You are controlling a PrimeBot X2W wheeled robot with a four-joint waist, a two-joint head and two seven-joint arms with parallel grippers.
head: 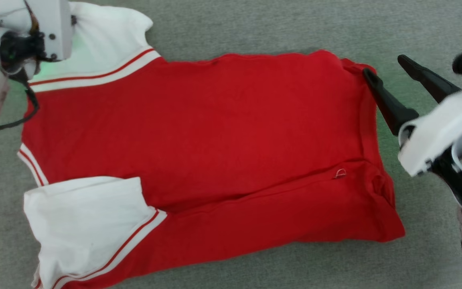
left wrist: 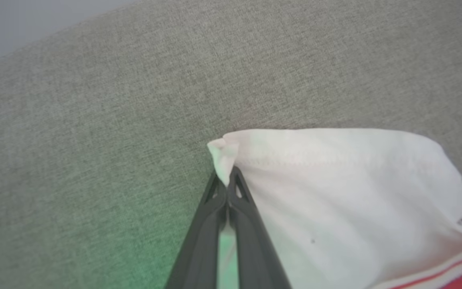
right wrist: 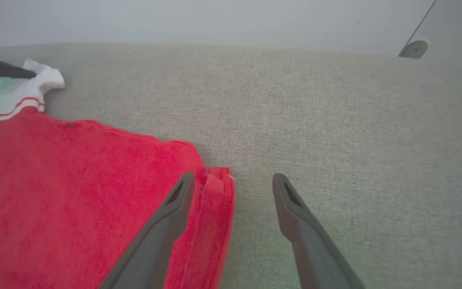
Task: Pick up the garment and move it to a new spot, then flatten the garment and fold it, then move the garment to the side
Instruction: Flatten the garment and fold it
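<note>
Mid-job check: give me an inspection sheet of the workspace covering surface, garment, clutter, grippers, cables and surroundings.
Surface: grey woven cloth surface, flat.
Job's things: garment lies spread out, plain red side up, white sleeves toward the robot's left, near long side apparently folded over.
Clutter: nothing seen.
Grippers: left gripper shut on the corner of the far white sleeve; right gripper open, far hem corner between its fingers.
Cables: black cable loops from the left wrist beside the garment's edge.
Surroundings: pale wall beyond the surface, with a small grey fitting.
</note>
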